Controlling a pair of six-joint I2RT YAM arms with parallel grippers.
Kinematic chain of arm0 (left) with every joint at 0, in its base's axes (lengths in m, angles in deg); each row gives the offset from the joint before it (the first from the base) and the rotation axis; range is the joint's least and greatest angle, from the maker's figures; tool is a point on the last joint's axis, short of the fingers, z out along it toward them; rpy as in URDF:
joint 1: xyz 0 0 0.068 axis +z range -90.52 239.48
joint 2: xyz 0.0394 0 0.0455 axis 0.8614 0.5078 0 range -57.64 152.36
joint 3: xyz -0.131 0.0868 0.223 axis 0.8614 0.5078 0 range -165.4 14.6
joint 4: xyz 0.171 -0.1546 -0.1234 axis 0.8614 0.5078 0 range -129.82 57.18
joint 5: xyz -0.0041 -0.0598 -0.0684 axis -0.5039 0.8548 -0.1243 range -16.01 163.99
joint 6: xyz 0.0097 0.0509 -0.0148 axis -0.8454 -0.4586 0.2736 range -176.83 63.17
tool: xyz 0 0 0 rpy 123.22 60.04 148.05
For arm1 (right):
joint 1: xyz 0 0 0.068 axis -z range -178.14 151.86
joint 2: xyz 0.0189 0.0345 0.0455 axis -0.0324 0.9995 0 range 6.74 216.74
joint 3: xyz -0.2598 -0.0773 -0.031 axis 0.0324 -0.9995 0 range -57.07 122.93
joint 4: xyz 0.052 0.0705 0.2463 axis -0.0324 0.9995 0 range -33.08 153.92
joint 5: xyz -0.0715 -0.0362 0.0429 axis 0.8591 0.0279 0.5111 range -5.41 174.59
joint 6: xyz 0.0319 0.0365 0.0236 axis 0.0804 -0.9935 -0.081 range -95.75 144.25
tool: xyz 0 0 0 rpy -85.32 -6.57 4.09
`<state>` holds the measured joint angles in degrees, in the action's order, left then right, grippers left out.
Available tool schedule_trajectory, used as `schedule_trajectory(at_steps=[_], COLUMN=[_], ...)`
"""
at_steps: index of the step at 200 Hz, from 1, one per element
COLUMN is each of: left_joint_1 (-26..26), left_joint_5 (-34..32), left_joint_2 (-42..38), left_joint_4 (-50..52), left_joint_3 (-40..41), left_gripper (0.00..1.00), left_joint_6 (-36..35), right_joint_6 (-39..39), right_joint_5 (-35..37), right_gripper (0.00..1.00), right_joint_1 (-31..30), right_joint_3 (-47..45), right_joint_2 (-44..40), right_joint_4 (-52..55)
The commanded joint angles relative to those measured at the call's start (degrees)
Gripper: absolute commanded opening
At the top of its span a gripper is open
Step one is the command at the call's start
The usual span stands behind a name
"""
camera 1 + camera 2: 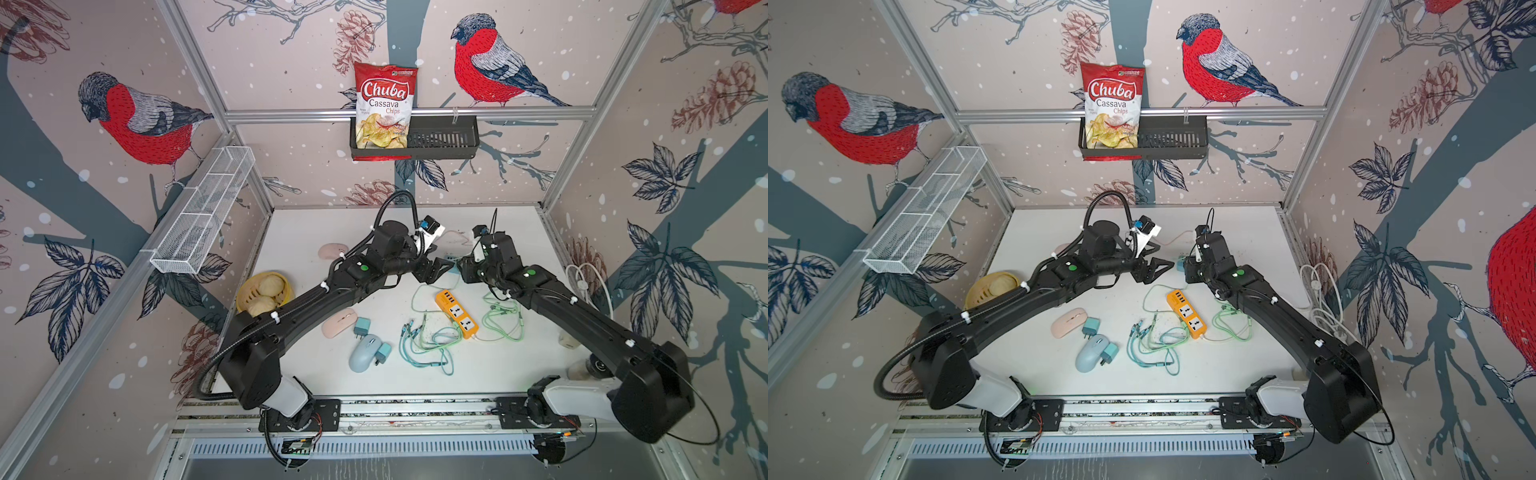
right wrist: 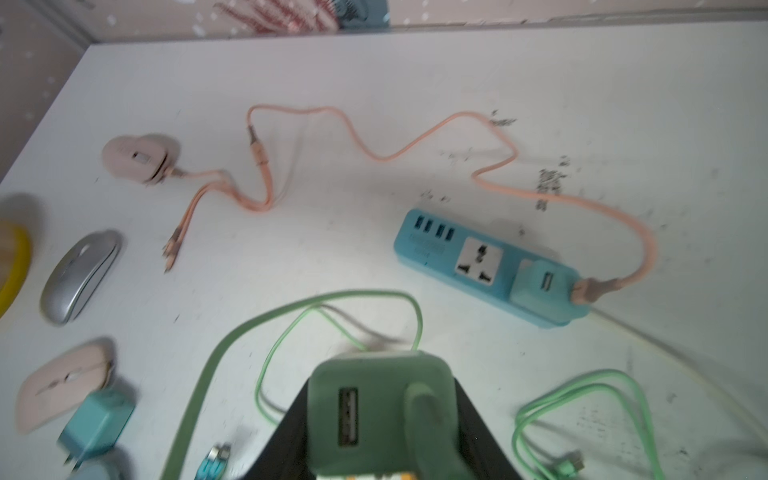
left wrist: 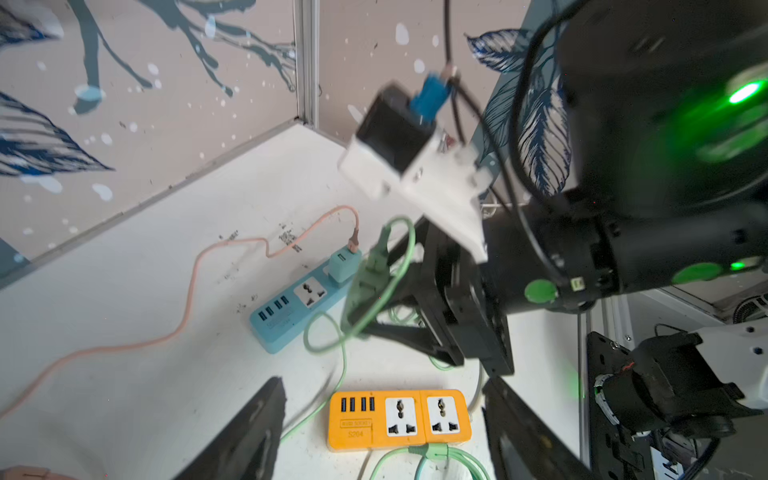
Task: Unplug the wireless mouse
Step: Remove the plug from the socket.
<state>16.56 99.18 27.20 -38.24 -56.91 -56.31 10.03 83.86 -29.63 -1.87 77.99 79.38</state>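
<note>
Right gripper (image 2: 384, 436) is clamped on a sage-green cube-shaped USB charger (image 2: 374, 382) with a green flat cable (image 2: 365, 294) trailing from it. Left gripper (image 3: 384, 384) stands with its jaws apart and nothing between them, over an orange plastic power strip (image 3: 399, 419). The pale pink wireless mouse (image 2: 137, 160) lies near the far left corner of the table, well apart from both grippers. A salmon-pink cable (image 2: 374, 153) appears, in a blurred view, plugged into it and runs to a teal charger (image 2: 544, 286) on a blue power strip (image 2: 432, 245).

Left gripper (image 1: 1158, 266) wide, right gripper (image 2: 382, 395) clenched.
</note>
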Motion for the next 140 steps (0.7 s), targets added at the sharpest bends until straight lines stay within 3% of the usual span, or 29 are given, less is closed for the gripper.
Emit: schedule_trajectory(at_steps=[1,47,63,110,140], left_joint_1=[0.0,-0.2,-0.4,-0.6,-0.7], left_joint_5=[6.5,5.7,7.0,14.3,11.2], left_joint_2=[-3.0,-3.4,-3.8,-6.9,-5.9], left_joint_4=[6.1,19.3,19.8,16.6,17.3], left_joint_3=[-0.9,-2.1,-0.9,3.7,3.2], left_gripper=[0.74,0.66,0.61,0.61,0.61], left_joint_6=[-7.8,-18.4,-20.3,-24.2,-23.6], right_joint_6=[5.5,4.1,3.8,3.6,4.3], right_joint_5=[-15.1,-18.5,-20.1,-20.8,-23.8], right_gripper=[0.07,0.09,0.09,0.08,0.07], right_joint_1=[-1.8,-7.8,-8.9,-9.8,-10.7], right_joint_3=[-2.7,-3.7,-3.2,-0.9,0.1], right_joint_2=[-4.7,-10.5,-11.3,-10.9,-9.8], right_joint_4=[2.7,3.5,3.5,4.3,4.5])
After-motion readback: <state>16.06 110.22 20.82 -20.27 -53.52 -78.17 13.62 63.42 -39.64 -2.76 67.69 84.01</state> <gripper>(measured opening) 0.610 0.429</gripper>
